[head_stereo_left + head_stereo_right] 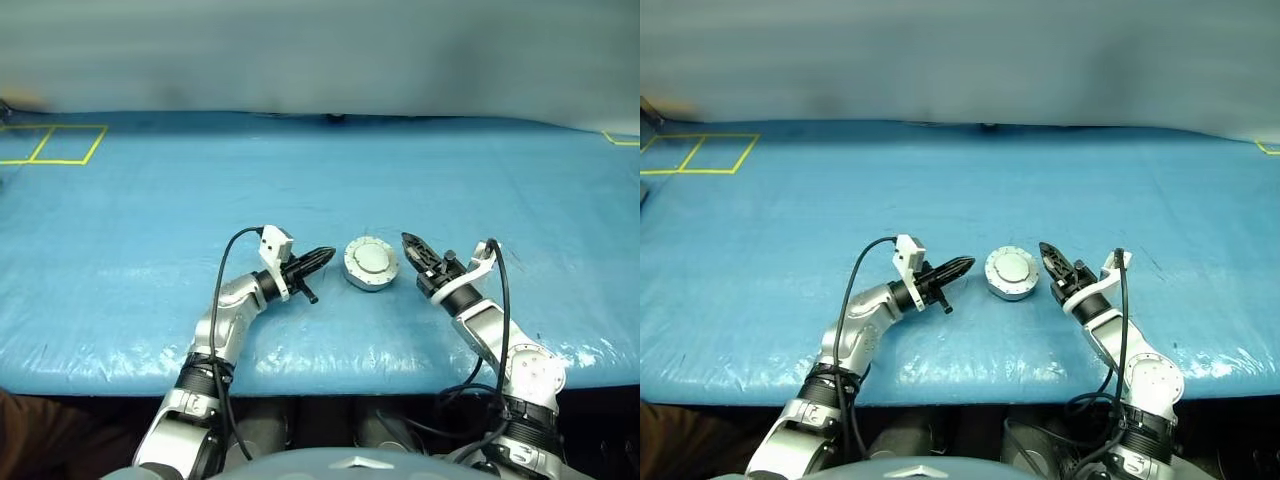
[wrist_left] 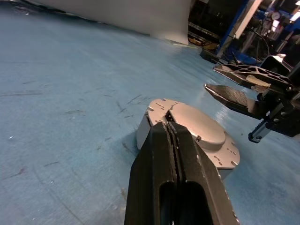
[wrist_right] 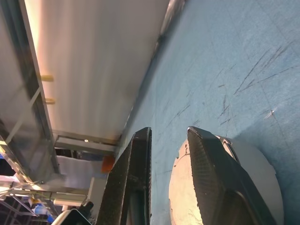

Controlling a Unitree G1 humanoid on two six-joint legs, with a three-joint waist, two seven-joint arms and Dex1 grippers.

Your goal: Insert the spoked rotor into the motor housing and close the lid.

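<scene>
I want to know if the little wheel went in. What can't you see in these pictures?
- Inside the motor housing: the closed lid covers it in both eye views, so any wheel inside is hidden.
- The housing's near side in the left wrist view: the shut left pincer blocks it.
- Much of the lid in the right wrist view: the open right pincer hides it.

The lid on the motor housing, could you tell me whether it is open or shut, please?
Shut: the lid lies flat on the housing, plain grey face up, hiding the inside.
</scene>
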